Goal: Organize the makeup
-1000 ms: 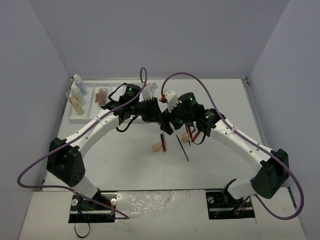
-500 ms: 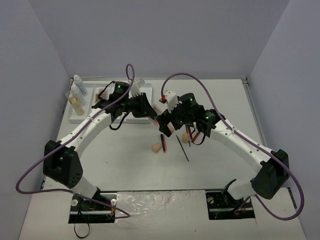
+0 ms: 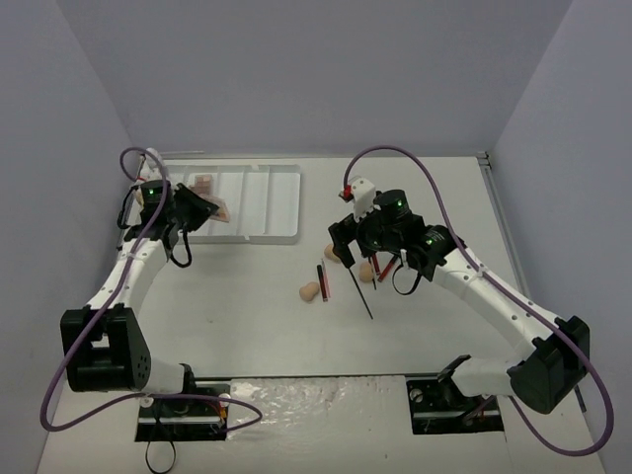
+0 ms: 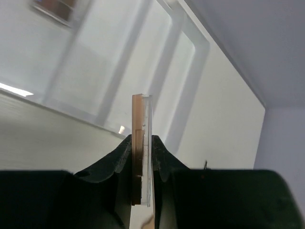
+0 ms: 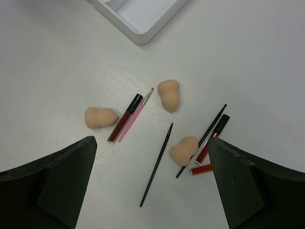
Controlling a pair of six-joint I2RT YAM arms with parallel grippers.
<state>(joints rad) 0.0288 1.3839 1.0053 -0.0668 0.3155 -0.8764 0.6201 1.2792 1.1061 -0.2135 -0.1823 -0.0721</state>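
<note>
Sorting partly done.
Left gripper (image 4: 142, 143) clamps a palette (image 4: 142, 121), apparently over the tray's (image 3: 267, 197) nine o'clock end; right gripper (image 5: 151, 143) gapes above loose sponges (image 5: 169, 94), pencils (image 5: 156, 164).

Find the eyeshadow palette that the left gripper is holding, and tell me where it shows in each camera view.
Top external: upper left, the eyeshadow palette is pinched in the left gripper at the tray's near edge.
Left wrist: centre of the picture, edge-on and upright between the gripper's fingers.
Right wrist: not in it.
Shared landmark: the white tray, seen in all three views.
</note>
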